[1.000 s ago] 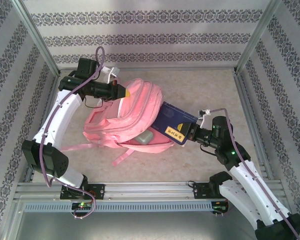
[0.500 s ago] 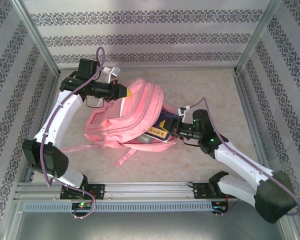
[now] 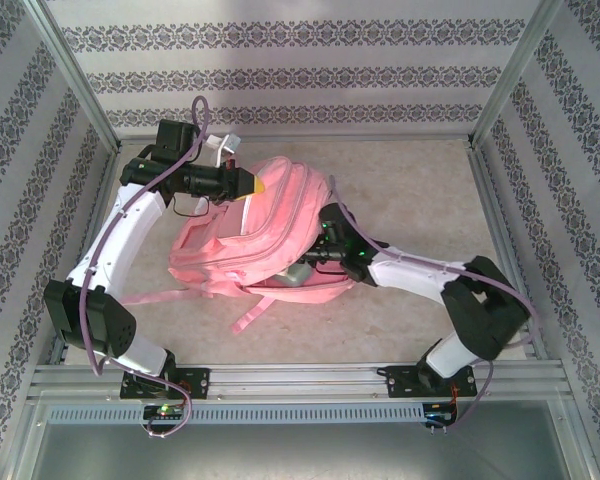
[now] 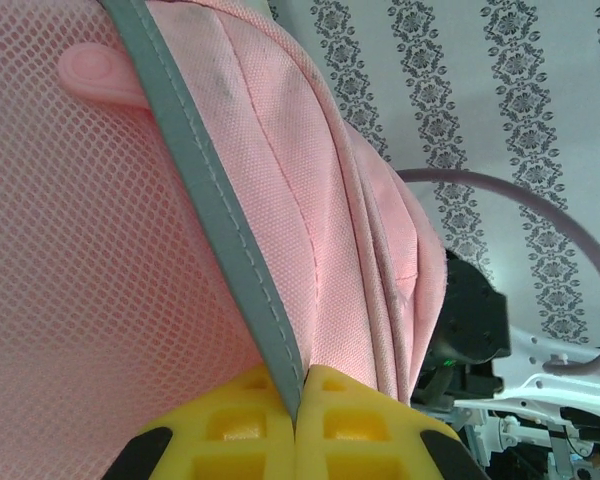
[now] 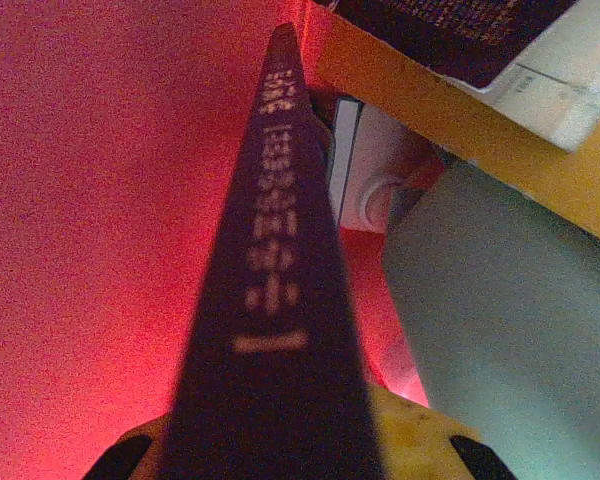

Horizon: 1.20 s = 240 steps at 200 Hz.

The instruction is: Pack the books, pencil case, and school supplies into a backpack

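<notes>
The pink backpack (image 3: 265,235) lies mid-table with its mouth facing right. My left gripper (image 3: 256,186) is shut on the grey trim (image 4: 230,240) at the backpack's top edge (image 4: 360,200), holding it up. My right gripper (image 3: 318,252) reaches into the mouth, shut on a dark navy book (image 5: 275,300) seen edge-on inside the red-lit interior. Beside it inside lie the mint-green pencil case (image 5: 500,330) and a yellow book (image 5: 450,115). The pencil case (image 3: 296,275) also peeks out of the opening in the top view.
Pink straps (image 3: 245,315) trail toward the near edge. Metal frame rails (image 3: 495,215) and patterned walls fence the table. A white item (image 5: 365,165) sits deep inside the backpack behind the navy book.
My right arm has pushed left, carrying the navy book from outside the backpack into its mouth, so the book's cover has left the top view. The left arm has not moved.
</notes>
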Each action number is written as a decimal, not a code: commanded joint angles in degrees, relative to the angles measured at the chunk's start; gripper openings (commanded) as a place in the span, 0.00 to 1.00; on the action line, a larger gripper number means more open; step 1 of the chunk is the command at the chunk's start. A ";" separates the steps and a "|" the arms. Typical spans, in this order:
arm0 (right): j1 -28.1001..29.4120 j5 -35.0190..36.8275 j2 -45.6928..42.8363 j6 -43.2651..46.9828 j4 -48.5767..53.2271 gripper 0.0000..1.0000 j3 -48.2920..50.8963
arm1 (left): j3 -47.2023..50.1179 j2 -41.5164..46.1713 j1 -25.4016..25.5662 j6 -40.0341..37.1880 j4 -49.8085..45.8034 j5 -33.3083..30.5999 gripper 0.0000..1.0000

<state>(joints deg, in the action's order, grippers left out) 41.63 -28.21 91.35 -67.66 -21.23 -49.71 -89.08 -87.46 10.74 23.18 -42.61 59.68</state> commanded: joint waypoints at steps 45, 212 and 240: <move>2.71 8.10 12.07 0.40 -2.72 0.30 -10.95 | -0.38 4.34 -0.11 1.61 10.20 8.70 0.00; -3.05 17.77 -20.73 17.75 16.59 0.82 6.36 | 0.61 4.23 -0.33 -1.08 7.69 6.02 0.00; -3.57 31.29 -33.52 21.40 28.50 0.80 10.01 | 1.77 3.81 0.10 -0.02 9.06 5.72 0.00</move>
<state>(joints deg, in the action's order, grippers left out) 38.68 -10.09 67.16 -51.72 -3.62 -42.22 -86.87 -87.26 9.80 24.25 -40.29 59.99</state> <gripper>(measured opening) 0.807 0.059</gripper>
